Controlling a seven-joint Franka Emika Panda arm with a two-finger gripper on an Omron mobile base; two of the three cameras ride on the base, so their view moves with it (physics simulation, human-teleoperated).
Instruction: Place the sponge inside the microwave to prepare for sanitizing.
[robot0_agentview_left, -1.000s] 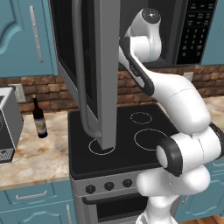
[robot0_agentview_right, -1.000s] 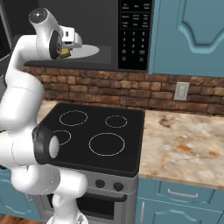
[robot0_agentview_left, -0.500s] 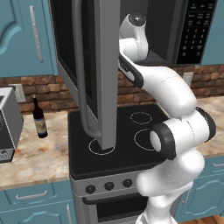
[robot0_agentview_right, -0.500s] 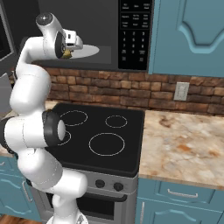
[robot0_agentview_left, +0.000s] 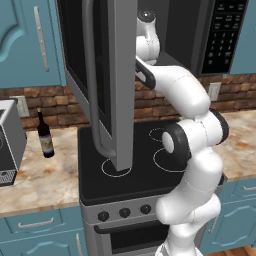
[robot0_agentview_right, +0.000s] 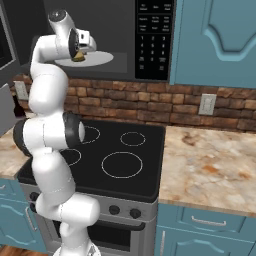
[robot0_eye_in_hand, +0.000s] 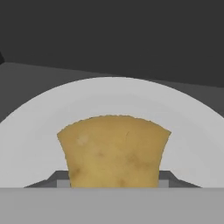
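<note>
The microwave (robot0_agentview_right: 155, 40) hangs above the stove with its door (robot0_agentview_left: 107, 75) swung wide open, long bar handle (robot0_agentview_left: 92, 90) facing out. My gripper (robot0_agentview_right: 80, 52) reaches into the cavity, shut on the sponge (robot0_agentview_right: 78, 56), a yellowish-tan lumpy block. In the hand view the sponge (robot0_eye_in_hand: 113, 151) sits between my two dark fingertips (robot0_eye_in_hand: 56, 178), just above the near part of the white round plate (robot0_eye_in_hand: 35, 140). I cannot tell whether the sponge touches the plate (robot0_agentview_right: 102, 58).
The open door juts out over the left half of the black stove top (robot0_agentview_right: 122, 150). A dark bottle (robot0_agentview_left: 45, 135) and a small grey appliance (robot0_agentview_left: 7, 145) stand on the left counter. A marble counter (robot0_agentview_right: 210, 160) lies to the stove's right.
My hand has moved slightly deeper into the microwave with the sponge still held, and the elbow has swung forward. The door has not moved.
</note>
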